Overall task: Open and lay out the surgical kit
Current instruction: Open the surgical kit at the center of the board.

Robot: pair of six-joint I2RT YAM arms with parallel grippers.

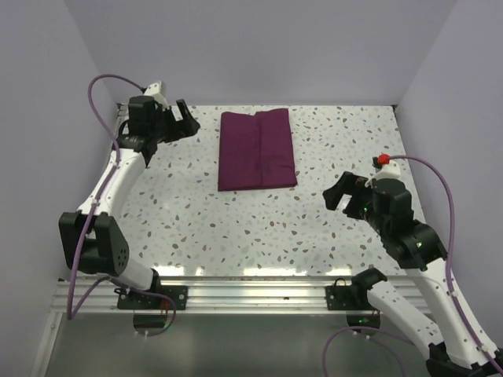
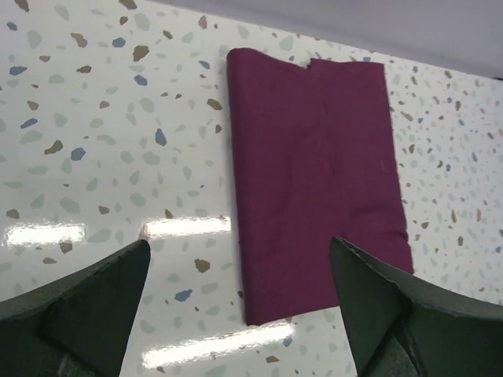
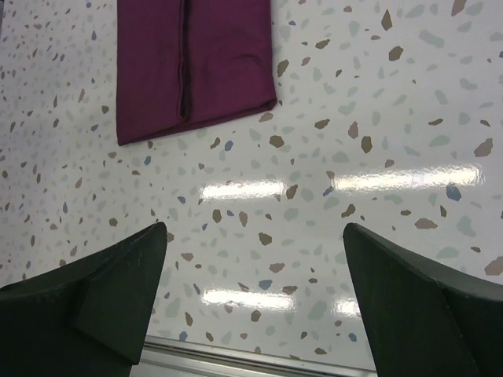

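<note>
The surgical kit (image 1: pixel 256 149) lies folded shut at the back middle of the table, a flat dark purple cloth wrap with a seam down its middle. Its steel tray and instruments are hidden inside. My left gripper (image 1: pixel 187 122) is open and empty, left of the wrap's far end, a short way off. In the left wrist view the wrap (image 2: pixel 318 169) lies ahead between my spread fingers (image 2: pixel 102 294). My right gripper (image 1: pixel 343 195) is open and empty, right of the wrap's near corner. The right wrist view shows the wrap (image 3: pixel 192 63) at upper left, beyond my fingers (image 3: pixel 397 290).
The speckled terrazzo table (image 1: pixel 259 228) has white walls on the left, back and right. A metal rail (image 1: pixel 251 294) runs along the near edge by the arm bases. Purple cables loop from both arms.
</note>
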